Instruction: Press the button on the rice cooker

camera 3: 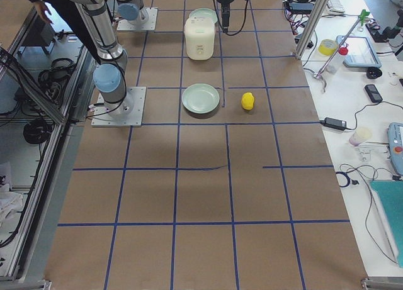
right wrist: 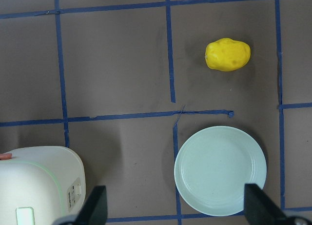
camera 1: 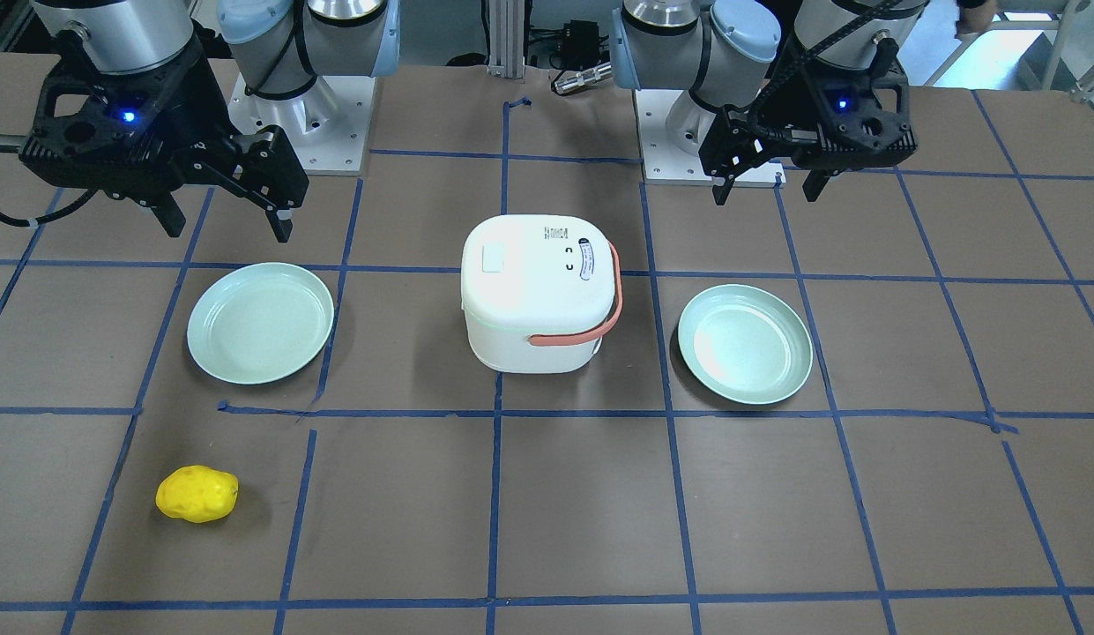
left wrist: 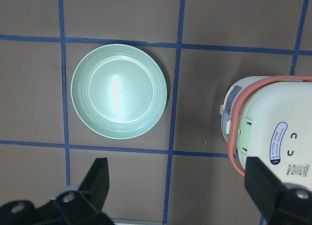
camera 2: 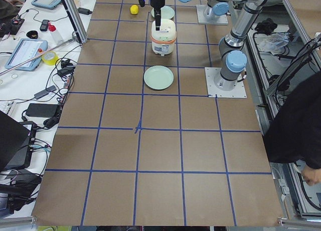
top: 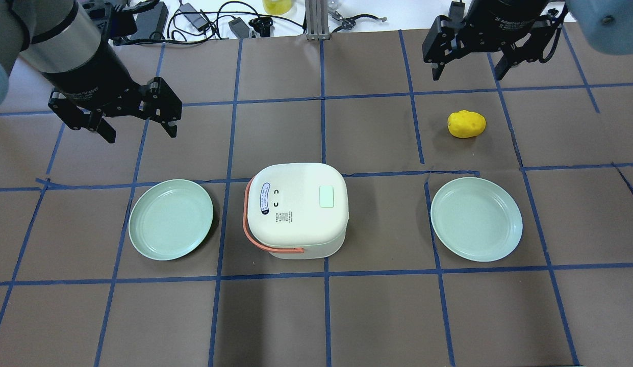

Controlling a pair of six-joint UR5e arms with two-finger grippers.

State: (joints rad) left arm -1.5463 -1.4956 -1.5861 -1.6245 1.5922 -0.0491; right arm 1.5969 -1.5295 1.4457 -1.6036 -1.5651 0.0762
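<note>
The rice cooker (top: 296,209) sits mid-frame on the bench (top: 377,316). My left tool (top: 140,130) and right tool (top: 468,76) hang spread wide, empty. It looks hard and light, so I'd push its green lid button (top: 327,196) gently.

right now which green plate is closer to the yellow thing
The right-side plate, on the robot's right of the rice cooker; the yellow object lies beyond it, the left-side plate across the cooker.
</note>
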